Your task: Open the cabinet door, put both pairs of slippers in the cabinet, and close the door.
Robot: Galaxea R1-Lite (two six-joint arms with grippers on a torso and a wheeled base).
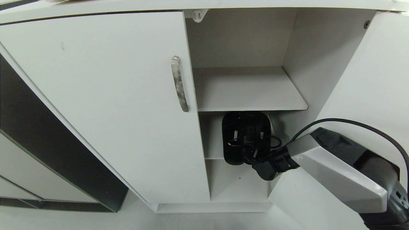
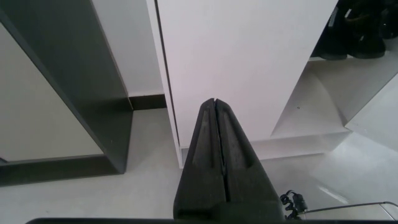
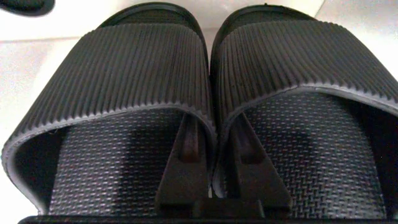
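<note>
Right wrist view: slippers (image 3: 124,81) pinched between jaws.

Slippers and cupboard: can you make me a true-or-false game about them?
1. The right gripper pinches a pair of black slippers together. True.
2. The black slippers sit on top of the upper shelf. False: they are below it, in the next compartment down.
3. The left gripper is wide open. False: its fingers are pressed together, with nothing between them.
4. The left door, with the metal handle, is closed. True.
5. The right door is closed too. False: it is swung open, so you can see inside.
</note>
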